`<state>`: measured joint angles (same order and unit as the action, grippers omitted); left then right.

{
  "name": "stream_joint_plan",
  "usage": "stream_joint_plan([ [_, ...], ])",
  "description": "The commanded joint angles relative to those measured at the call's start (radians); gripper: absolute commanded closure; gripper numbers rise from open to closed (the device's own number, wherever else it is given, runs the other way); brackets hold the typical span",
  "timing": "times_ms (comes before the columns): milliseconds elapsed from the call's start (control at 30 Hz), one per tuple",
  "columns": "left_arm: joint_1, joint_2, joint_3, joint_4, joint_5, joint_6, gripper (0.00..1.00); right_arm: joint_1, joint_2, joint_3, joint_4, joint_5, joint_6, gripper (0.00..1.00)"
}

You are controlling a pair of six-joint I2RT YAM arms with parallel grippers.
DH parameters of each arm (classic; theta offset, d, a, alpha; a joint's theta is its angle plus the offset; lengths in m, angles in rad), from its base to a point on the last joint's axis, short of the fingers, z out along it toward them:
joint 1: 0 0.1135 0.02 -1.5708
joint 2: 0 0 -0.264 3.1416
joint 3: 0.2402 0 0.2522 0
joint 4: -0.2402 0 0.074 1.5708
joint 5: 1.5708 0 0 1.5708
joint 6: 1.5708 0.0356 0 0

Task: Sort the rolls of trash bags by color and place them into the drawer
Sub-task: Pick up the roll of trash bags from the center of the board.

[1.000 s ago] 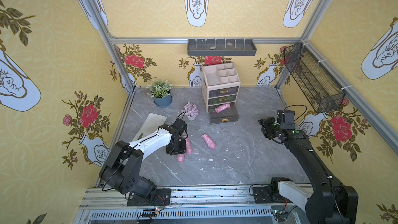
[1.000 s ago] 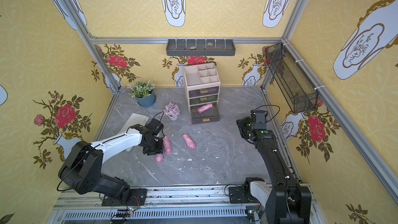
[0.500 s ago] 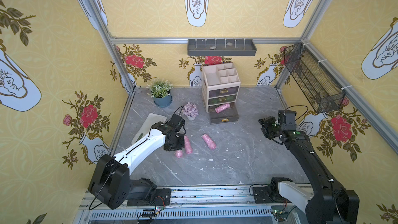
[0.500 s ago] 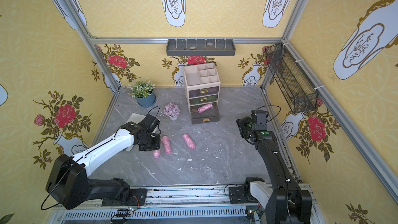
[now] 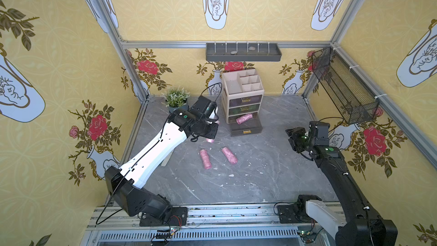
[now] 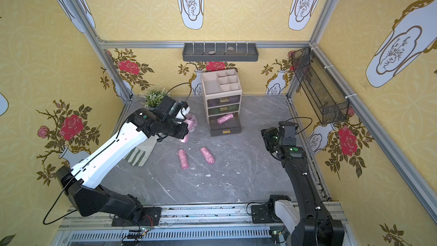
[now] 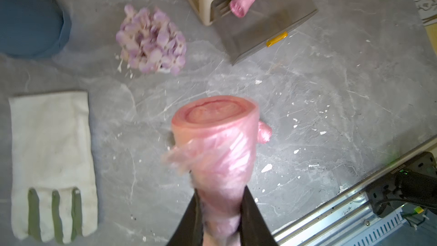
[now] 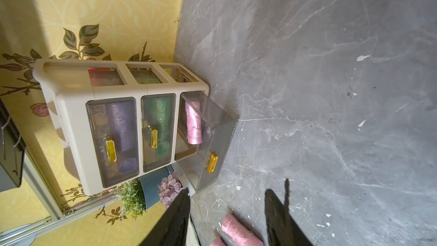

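The grey table (image 5: 272, 169) carries everything. The two arms are the biggest things on it. The left arm (image 5: 153, 155) stretches toward the back, while the right arm (image 5: 335, 169) stands off at the side, probably to leave the way to the drawers free.

Against the back wall sits the beige cabinet (image 5: 241, 86). Its bottom drawer (image 5: 247, 130) is pulled out so rolls can go in from above, and one stored pink roll (image 5: 244, 118) lies inside it.

A white glove (image 6: 139, 155) lies flat beside the left arm. The arm hides part of it in a top view, and the left wrist view shows nearly all of it.

The left gripper (image 7: 220, 191) is clamped on the held pink roll (image 7: 212, 143) near one end. The roll is off the table and sticks out ahead of the fingers, which looks handy for lowering it into the drawer. The top views show only the roll's tip under the wrist, and only the left wrist view shows the clamp itself.

The right gripper (image 8: 231, 188) has its fingers apart with nothing between them.

Only the right wrist view looks through the clear drawer fronts. It shows purple rolls (image 8: 120, 126) in the top drawer and green rolls (image 8: 160, 124) in the middle one, so pink evidently belongs in the bottom.

Two loose pink rolls (image 5: 205, 159) lie near each other on the table in front of the drawer, apart and not yet stored
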<state>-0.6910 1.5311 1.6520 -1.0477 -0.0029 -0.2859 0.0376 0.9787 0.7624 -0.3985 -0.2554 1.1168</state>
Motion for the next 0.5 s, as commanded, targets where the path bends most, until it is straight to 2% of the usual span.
stream_joint_plan([
  [0,-0.022,0.074,0.108,-0.005,0.026,0.152,0.75,-0.013,-0.008,0.025,-0.037,-0.007,-0.032,0.48],
  [200,-0.087,0.258,0.347,-0.027,0.063,0.29,0.76,-0.029,-0.042,0.039,-0.078,-0.01,-0.047,0.48],
  [467,-0.141,0.542,0.646,-0.069,0.063,0.543,0.77,-0.058,-0.092,0.038,-0.123,-0.021,-0.065,0.48],
])
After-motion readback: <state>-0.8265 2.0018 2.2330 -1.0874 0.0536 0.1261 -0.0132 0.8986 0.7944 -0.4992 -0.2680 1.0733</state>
